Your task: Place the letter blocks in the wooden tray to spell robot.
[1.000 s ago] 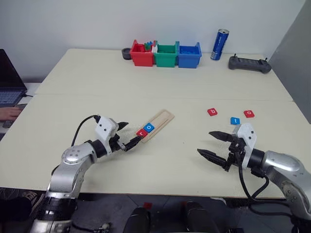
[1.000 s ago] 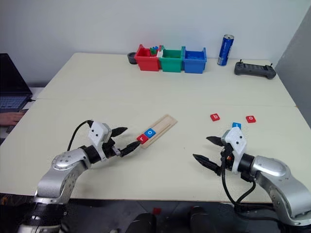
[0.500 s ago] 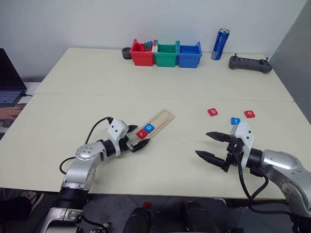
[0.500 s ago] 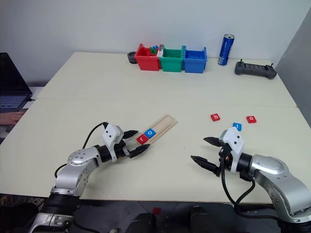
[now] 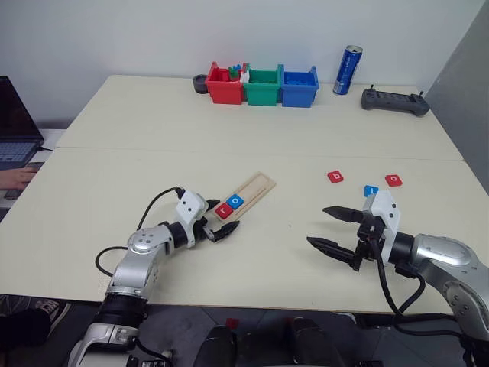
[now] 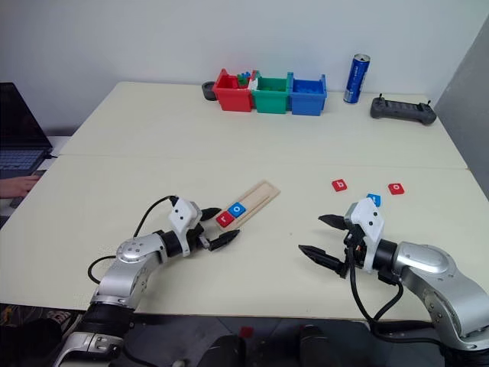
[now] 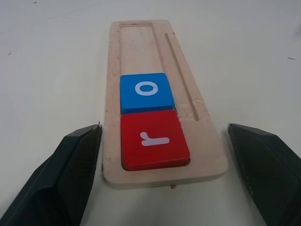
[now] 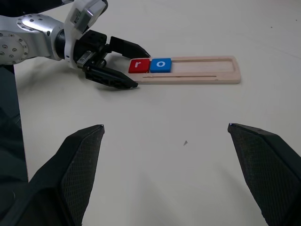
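Lower left, my left gripper (image 5: 218, 225) gapes empty around the tray's (image 5: 256, 184) near end. At centre, r (image 5: 223, 209) and o (image 5: 235, 202) sit placed. Right, b (image 5: 335, 177), t (image 5: 370, 190), o (image 5: 393, 180) wait; my right gripper (image 5: 331, 228) gapes empty.

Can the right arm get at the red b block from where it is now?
Probably yes. The right gripper has its jaws open and empty, and the red b block lies alone on bare table ahead of it.
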